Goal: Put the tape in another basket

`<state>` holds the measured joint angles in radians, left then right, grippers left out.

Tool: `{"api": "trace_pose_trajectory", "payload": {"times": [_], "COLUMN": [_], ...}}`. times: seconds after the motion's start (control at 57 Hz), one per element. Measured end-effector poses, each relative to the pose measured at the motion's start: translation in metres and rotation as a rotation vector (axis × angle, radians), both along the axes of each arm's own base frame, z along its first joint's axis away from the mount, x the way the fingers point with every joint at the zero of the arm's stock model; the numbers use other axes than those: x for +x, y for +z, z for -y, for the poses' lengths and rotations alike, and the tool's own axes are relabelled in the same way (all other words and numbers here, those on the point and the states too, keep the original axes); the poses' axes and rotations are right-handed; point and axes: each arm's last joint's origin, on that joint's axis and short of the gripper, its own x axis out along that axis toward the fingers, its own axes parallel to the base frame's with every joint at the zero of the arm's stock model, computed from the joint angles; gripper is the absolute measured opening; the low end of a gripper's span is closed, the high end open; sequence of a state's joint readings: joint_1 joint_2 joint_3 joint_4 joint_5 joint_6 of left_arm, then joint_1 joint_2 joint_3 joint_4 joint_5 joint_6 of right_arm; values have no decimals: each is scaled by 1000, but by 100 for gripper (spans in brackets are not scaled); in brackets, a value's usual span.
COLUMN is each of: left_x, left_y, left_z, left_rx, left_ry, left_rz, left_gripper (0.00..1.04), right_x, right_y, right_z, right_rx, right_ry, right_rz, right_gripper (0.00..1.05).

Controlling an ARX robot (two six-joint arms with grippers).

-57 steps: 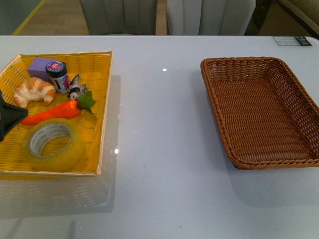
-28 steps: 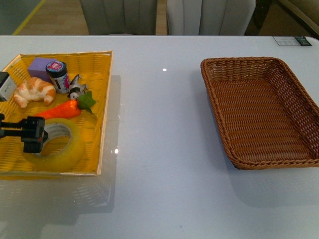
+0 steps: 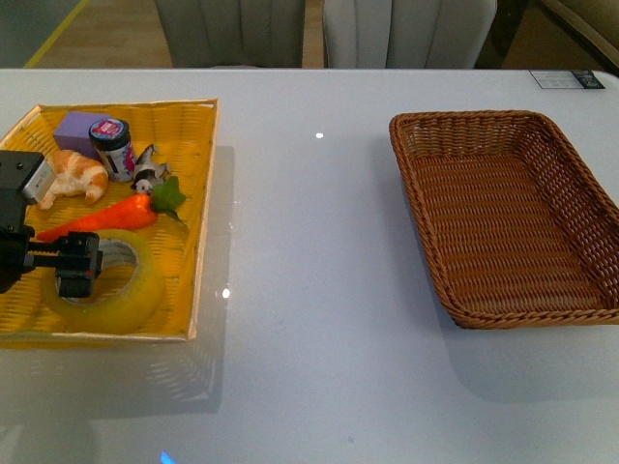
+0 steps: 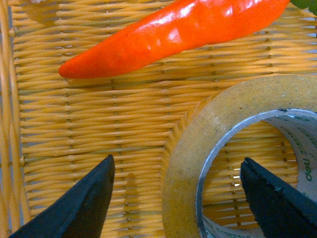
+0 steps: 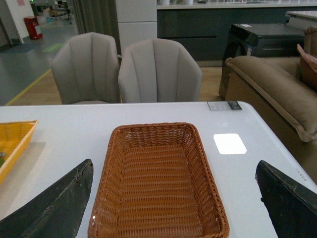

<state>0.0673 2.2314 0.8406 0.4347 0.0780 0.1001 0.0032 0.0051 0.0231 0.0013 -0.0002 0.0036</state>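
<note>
The left end effector (image 4: 176,168) gapes astride one wall of the tape (image 3: 135,290) — it lies flat in the yellow tray (image 3: 196,232) (near left). I'd sink lower, then pinch squarely, clear of the carrot (image 3: 102,219).

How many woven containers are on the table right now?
2: the yellow tray at the table's left, holding the tape, and the brown basket at the right. No others show in any view.
</note>
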Motion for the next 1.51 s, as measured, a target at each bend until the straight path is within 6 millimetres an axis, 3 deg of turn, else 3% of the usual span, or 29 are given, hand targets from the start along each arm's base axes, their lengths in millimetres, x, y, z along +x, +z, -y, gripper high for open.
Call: {"api": "trace_pose_trajectory", "payload": {"times": [0.351, 0.491, 0.684, 0.772, 0.895, 1.105, 1.263, 1.474, 1.509], "left_x": [-1, 0, 2, 3, -3, -18, -32, -45, -46], "left_y": [-3, 2, 49, 90, 131, 169, 178, 182, 184], "left_z": [2, 1, 0, 6, 34, 103, 154, 186, 189], "left_rx": [-28, -69, -137, -189, -302, -401, -431, -455, -459], "left_ry": [36, 63, 71, 64, 19, -110, -194, -245, -251], "left_rz": [-43, -50, 46, 130, 179, 215, 197, 169, 171], "left_gripper": [22, 16, 16, 16, 16, 16, 16, 16, 16], "right_x": [0, 0, 0, 0, 0, 0, 0, 0, 1], "right_y": [0, 0, 0, 0, 0, 0, 0, 0, -1], "right_z": [0, 0, 0, 0, 0, 0, 0, 0, 0], "right_rx": [0, 0, 0, 0, 0, 0, 0, 0, 38], "right_ry": [0, 0, 0, 0, 0, 0, 0, 0, -39], "right_rz": [0, 0, 0, 0, 0, 0, 0, 0, -116], "right_gripper": [96, 96, 96, 96, 96, 96, 96, 96, 96]}}
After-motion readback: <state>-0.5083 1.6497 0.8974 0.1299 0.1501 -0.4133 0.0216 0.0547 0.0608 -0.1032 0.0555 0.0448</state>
